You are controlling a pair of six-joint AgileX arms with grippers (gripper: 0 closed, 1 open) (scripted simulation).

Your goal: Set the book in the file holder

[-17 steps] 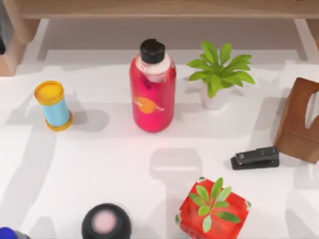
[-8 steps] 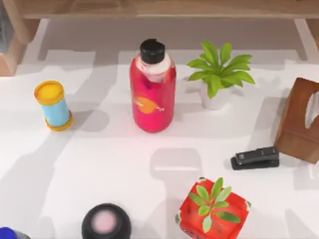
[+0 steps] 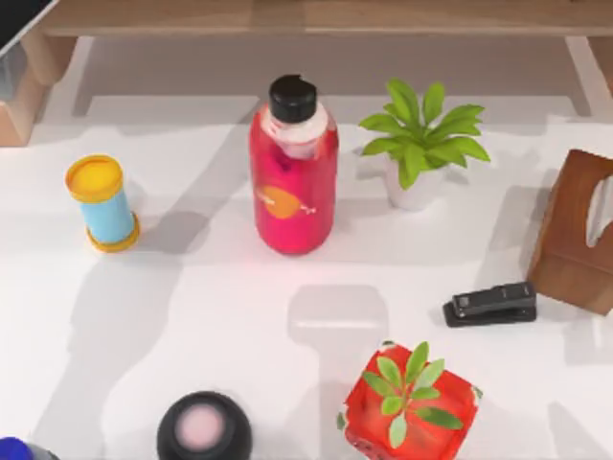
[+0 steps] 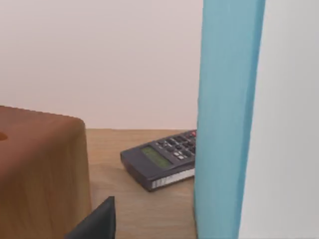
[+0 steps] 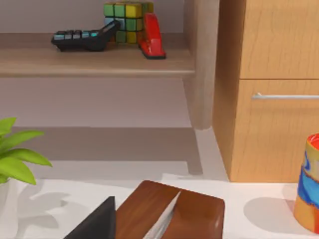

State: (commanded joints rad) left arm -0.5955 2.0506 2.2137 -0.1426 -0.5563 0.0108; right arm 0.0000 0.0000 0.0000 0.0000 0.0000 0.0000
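Newly a dark slab, perhaps the book (image 3: 21,19), shows far left. I cannot tell the hold of the left gripper (image 4: 97,221) by the far shelf. The right gripper (image 5: 97,221) idles, and placement remains undone.

the bottle (image 3: 293,168) stands at the middle of the worktop (image 3: 192,307). a potted plant (image 3: 419,144) sits at its three o'clock, a small canister (image 3: 102,203) well off at its nine o'clock. the stapler (image 3: 490,304) lies toward four o'clock, just beside the tissue box (image 3: 575,235) at the right edge. at six o'clock sit a boxed plant (image 3: 410,402) and a round jar (image 3: 203,428). behind, on the shelf (image 5: 94,62), a calculator (image 5: 82,39) lies beside a puzzle cube (image 5: 127,15).
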